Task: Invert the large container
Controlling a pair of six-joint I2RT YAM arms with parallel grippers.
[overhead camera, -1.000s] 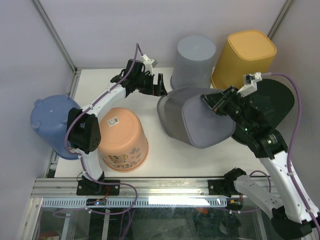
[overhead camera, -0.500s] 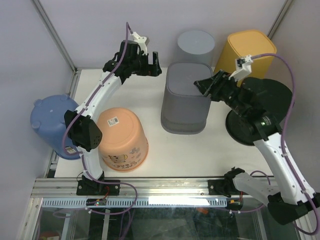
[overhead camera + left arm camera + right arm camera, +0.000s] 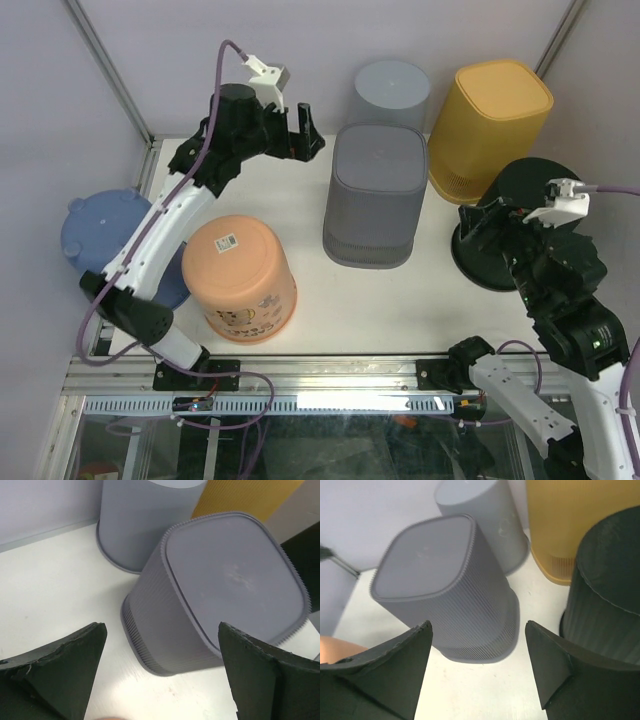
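Observation:
The large container (image 3: 375,195) is a dark grey ribbed bin with rounded corners. It stands mouth down on the white table (image 3: 300,215), its flat bottom facing up, and shows the same way in the left wrist view (image 3: 235,575) and the right wrist view (image 3: 445,595). My left gripper (image 3: 308,133) hovers open to the bin's upper left, apart from it, nothing between its fingers (image 3: 161,630). My right gripper (image 3: 487,222) is open to the bin's right, above the black bin, and also holds nothing (image 3: 478,627).
A round grey bin (image 3: 392,92) and a yellow bin (image 3: 490,115) stand upside down behind the container. A black bin (image 3: 520,190) sits at the right under my right arm. An orange bucket (image 3: 240,280) lies front left, a blue bucket (image 3: 100,235) at the table's left edge.
The container went from tilted in my right gripper to standing mouth down. The right gripper opened and drew back to the right. The left arm lifted away towards the back.

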